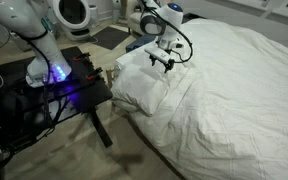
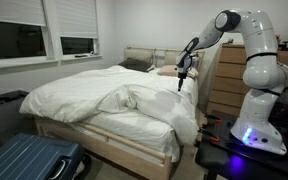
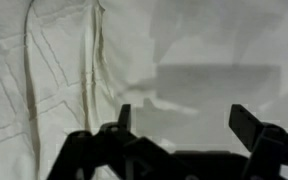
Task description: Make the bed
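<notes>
The bed (image 1: 239,90) is very large and covered by a puffy white duvet, rumpled and bunched near the edge; it also shows in an exterior view (image 2: 104,100). My gripper (image 1: 164,63) hangs a little above the folded duvet corner at the bed's edge, and shows over the bed's side in an exterior view (image 2: 181,80). In the wrist view the gripper (image 3: 184,118) is open and empty, its two dark fingers spread wide over white fabric with a seam (image 3: 94,60).
A black table with blue-glowing electronics (image 1: 54,80) stands beside the bed and carries the arm's base (image 2: 246,135). A blue suitcase (image 2: 29,160) lies at the bed's foot. A wooden dresser (image 2: 224,80) stands behind the arm. Windows with blinds (image 2: 44,30) line the wall.
</notes>
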`<state>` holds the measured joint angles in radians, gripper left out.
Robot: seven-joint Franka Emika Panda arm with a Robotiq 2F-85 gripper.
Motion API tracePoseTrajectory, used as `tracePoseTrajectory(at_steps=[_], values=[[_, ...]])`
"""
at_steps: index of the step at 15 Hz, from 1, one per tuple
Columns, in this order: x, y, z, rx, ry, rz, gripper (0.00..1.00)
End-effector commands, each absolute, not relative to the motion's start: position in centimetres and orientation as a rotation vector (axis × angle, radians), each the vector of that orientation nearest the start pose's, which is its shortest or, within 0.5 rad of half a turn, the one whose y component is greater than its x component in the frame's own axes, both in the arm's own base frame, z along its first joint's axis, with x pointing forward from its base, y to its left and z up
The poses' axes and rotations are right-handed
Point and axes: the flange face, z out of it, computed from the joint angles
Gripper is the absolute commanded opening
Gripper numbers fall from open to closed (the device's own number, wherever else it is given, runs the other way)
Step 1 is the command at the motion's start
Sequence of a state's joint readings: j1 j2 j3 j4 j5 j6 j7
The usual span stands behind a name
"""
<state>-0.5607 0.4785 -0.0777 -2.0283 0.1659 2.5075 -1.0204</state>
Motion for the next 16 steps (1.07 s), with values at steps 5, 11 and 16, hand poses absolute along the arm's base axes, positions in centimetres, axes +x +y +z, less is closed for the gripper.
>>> tracePoseTrajectory(at_steps=[5,11,16], values=[[49.6,-35.6,15.6,-2.998,-0.498,-0.213,1.00],[50.3,-36.8,12.5,-3.032,-0.492,-0.223,1.00],[50.4,-37.6,11.0,-3.034,-0.454,-0.206,0.75]])
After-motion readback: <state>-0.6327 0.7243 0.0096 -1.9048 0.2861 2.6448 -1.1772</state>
